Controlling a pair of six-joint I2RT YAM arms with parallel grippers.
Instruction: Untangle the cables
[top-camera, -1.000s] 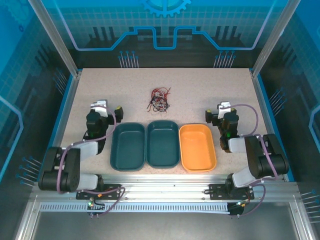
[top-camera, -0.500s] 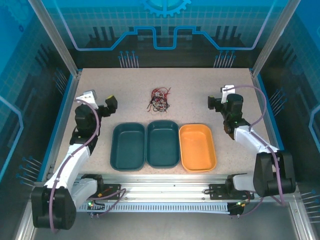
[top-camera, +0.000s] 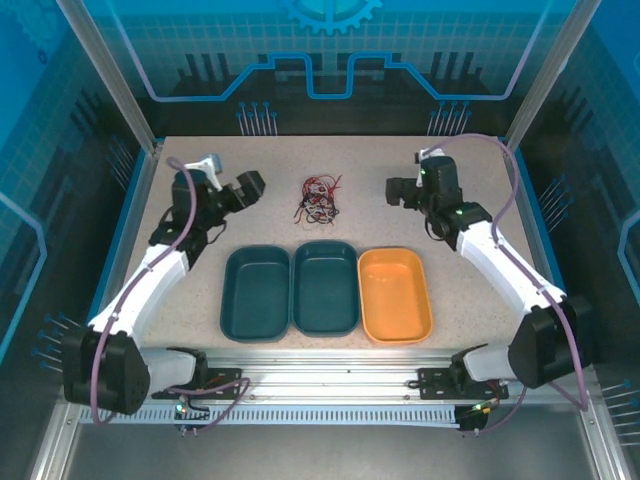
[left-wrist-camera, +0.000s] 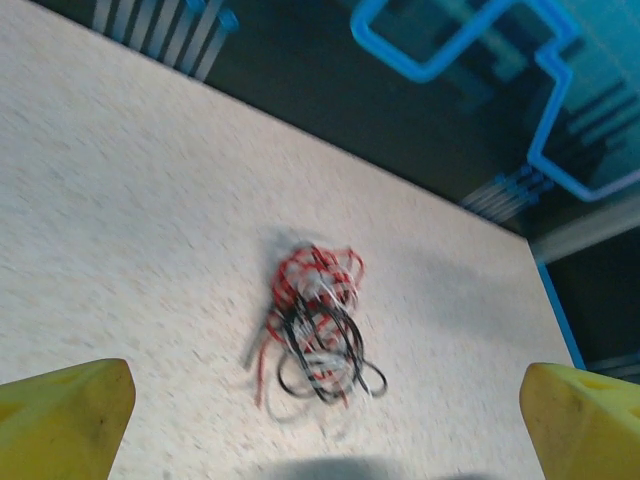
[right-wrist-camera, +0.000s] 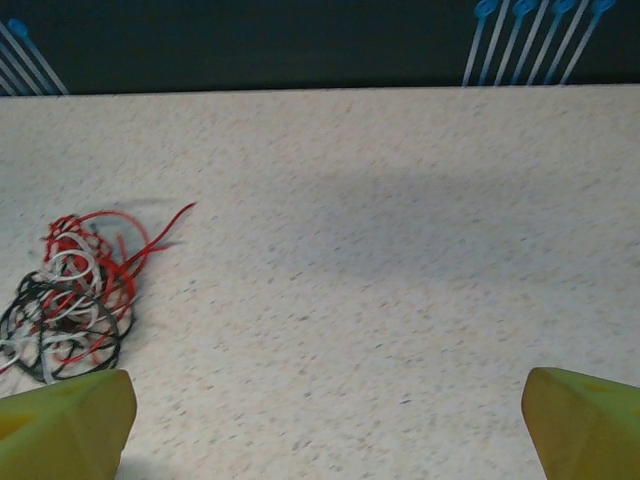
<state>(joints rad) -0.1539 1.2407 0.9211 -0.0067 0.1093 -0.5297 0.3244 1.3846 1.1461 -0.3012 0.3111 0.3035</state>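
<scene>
My arms have swung inward, left gripper (top-camera: 247, 186) and right gripper (top-camera: 394, 190) gaping, empty; the tangle of thin red, black and white cables (top-camera: 318, 199) lies upper centre between them; probably limp and light, best pinched at a stray red loop.

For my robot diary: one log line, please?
cables: tangled, untouched | left gripper: jaws open, empty | right gripper: jaws open, empty

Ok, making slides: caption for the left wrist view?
Open left fingers frame a tangle of red, black and white cables on the speckled table.
</scene>
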